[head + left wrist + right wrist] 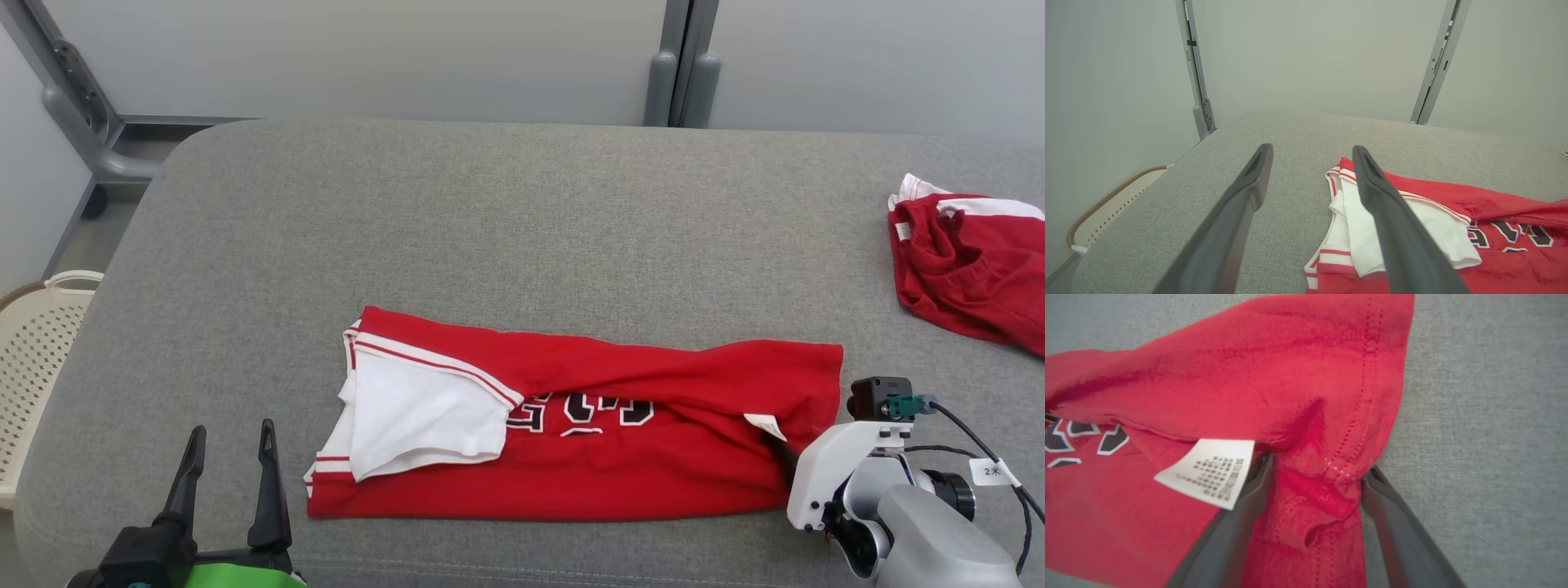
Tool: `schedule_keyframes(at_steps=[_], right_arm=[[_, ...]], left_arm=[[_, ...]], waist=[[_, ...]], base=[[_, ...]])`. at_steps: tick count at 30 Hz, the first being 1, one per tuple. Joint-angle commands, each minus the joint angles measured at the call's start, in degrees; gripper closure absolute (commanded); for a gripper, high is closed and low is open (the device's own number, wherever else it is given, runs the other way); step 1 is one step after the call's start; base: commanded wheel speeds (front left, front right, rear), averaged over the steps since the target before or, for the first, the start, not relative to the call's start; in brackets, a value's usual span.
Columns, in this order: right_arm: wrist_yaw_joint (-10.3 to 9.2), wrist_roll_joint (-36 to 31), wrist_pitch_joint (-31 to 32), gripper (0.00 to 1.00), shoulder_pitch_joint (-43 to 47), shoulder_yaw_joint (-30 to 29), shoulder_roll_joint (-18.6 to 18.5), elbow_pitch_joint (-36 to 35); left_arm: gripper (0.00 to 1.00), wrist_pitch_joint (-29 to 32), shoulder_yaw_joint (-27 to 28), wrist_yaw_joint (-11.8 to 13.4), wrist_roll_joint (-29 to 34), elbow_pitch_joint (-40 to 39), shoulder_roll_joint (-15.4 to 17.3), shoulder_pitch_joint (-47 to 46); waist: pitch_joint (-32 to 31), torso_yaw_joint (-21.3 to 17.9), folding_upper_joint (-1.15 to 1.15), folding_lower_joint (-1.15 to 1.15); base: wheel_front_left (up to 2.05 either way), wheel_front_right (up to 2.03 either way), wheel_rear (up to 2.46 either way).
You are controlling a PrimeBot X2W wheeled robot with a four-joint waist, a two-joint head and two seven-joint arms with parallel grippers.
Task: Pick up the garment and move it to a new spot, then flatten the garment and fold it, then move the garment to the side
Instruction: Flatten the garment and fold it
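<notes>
The garment, a red jersey with white sleeves and black lettering, lies folded lengthwise on the grey table, one white sleeve turned over its left end. My right gripper sits at the jersey's right hem. In the right wrist view its open fingers straddle a bunched fold of red cloth beside the white care label. My left gripper stands open near the front edge, left of the jersey and apart from it. The left wrist view has its fingers over bare table, the garment to their right.
A second red and white garment lies crumpled at the table's right edge. A cream perforated basket stands off the table's left side. Grey metal posts rise behind the far edge.
</notes>
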Motion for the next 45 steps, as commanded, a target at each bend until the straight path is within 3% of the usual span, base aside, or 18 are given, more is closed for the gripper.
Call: schedule_keyframes(at_steps=[1,3,20,24,35,45], right_arm=[[-0.01,0.9,0.4,0.16,-0.2,0.8,0.3,0.7],[0.0,1.8,-0.6,1.0,-0.5,1.9,0.3,0.3],[-0.06,7.4,-6.9,1.0,-2.3,4.5,-9.7,1.0],[-0.03,13.6,-5.8,1.0,-0.3,5.7,-9.9,-6.8],[-0.01,24.6,-2.7,1.0,0.8,10.0,-16.3,-25.2],[-0.01,31.4,-1.2,1.0,0.7,13.4,-14.8,-34.8]], left_arm=[[0.0,-0.1,0.0,0.1,0.1,0.1,0.1,-0.9],[0.0,-0.1,0.1,0.0,0.1,0.2,0.1,-0.9],[0.0,-0.1,0.0,0.4,-0.6,0.3,0.1,-0.7],[0.0,-0.1,0.0,0.4,-0.7,0.3,0.1,-0.5],[0.0,-0.1,-0.4,0.2,-0.5,0.8,0.1,-0.7],[0.0,-0.1,-1.8,-0.2,-0.8,1.4,0.1,-1.2]], waist=[[0.1,0.3,0.0,0.0],[0.2,0.5,0.0,0.0],[0.6,-1.4,0.0,0.0],[0.5,-2.0,0.0,0.0],[-0.1,-2.9,0.0,0.0],[-0.6,-0.6,0.0,0.0]], base=[[0.0,0.0,0.0],[0.0,0.0,0.0],[0.0,0.0,0.0],[0.0,0.0,0.0],[0.0,0.0,0.0],[0.0,0.0,0.0]])
